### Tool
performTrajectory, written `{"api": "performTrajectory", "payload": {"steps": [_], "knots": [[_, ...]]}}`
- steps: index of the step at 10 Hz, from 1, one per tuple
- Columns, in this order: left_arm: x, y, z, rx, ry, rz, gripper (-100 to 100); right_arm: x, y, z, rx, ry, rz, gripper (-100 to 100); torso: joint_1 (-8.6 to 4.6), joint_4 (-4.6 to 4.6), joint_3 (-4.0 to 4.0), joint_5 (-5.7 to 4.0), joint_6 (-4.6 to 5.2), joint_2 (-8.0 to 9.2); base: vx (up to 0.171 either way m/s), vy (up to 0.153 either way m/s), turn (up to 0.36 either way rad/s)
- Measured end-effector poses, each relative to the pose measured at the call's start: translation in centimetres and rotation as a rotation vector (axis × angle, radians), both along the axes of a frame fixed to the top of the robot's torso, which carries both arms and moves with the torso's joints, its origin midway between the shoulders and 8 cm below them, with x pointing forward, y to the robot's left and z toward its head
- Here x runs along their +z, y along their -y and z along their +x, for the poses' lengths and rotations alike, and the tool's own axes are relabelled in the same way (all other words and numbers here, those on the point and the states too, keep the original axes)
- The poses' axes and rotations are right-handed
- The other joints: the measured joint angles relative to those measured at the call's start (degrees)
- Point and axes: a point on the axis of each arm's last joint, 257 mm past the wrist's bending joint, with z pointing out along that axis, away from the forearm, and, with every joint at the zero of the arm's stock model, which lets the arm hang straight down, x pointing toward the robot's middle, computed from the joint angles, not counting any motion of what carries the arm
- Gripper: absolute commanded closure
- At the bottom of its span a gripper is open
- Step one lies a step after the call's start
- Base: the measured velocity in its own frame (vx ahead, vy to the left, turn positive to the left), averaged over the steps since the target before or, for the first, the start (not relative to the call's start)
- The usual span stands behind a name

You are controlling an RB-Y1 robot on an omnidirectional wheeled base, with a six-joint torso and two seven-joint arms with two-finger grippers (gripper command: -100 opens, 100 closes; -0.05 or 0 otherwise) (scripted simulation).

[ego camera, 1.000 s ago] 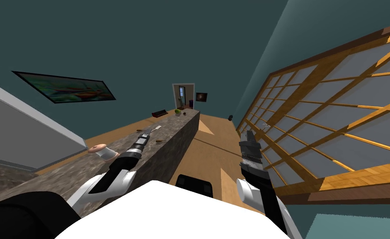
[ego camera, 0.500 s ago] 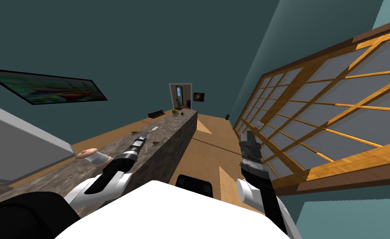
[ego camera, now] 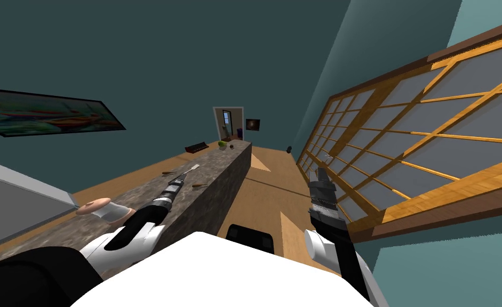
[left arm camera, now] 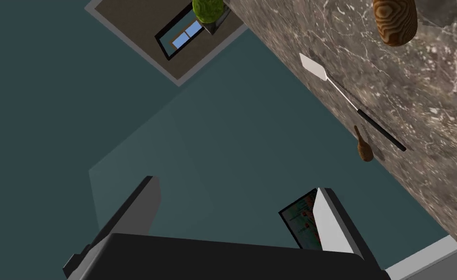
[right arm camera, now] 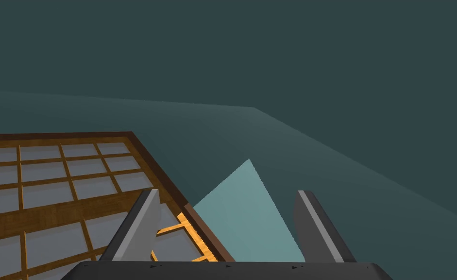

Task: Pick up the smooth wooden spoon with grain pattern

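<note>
While the left end effector [left arm camera: 234,184] hangs over the marbled desk [left arm camera: 431,121] with its fingers apart, the grained wooden spoon [left arm camera: 395,19] lies on that desk near the white spatula [left arm camera: 348,99]. The right end effector [right arm camera: 227,192], well apart from the spatula, is spread too.

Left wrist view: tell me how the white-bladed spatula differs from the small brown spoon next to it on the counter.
The spatula has a flat white blade, thin shaft and black handle; the small brown spoon is one colour, with a rounded bowl. The spatula is far longer than the spoon. The spoon lies at the edge of the counter; the spatula lies further in. Both lie flat on the marbled counter.
</note>
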Motion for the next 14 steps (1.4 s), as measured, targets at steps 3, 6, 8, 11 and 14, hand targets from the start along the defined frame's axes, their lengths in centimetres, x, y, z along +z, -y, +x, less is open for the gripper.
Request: {"api": "performTrajectory", "payload": {"steps": [3,6,8,11,14], "knots": [[-2.1,-1.8,-2.5,0.072,-0.09,-0.022,-100,0.0,0.0,0.0,0.0,0.0,0.0,0,0.04,-0.01,-0.04,0.01,0.01,-0.07,0.028,0.018,-0.085],[-3.5,-2.7,-4.4,0.126,-0.158,-0.048,-100,0.0,0.0,0.0,0.0,0.0,0.0,0,0.0,-0.01,-0.02,0.0,0.01,-0.04,0.023,0.012,-0.065],[-4.7,-3.5,-6.2,0.17,-0.213,-0.07,-100,0.0,0.0,0.0,0.0,0.0,0.0,0,0.06,-0.02,-0.05,0.02,0.0,-0.09,0.039,0.029,-0.086],[-6.1,-4.3,-8.6,0.231,-0.287,-0.107,-100,0.0,0.0,0.0,0.0,0.0,0.0,0,0.05,-0.03,-0.08,0.01,-0.02,-0.13,0.055,0.03,-0.088],[-7.7,-4.8,-10.7,0.283,-0.351,-0.144,-100,0.0,0.0,0.0,0.0,0.0,0.0,0,0.01,-0.02,-0.04,0.01,-0.02,-0.05,0.032,0.023,-0.044]]}}
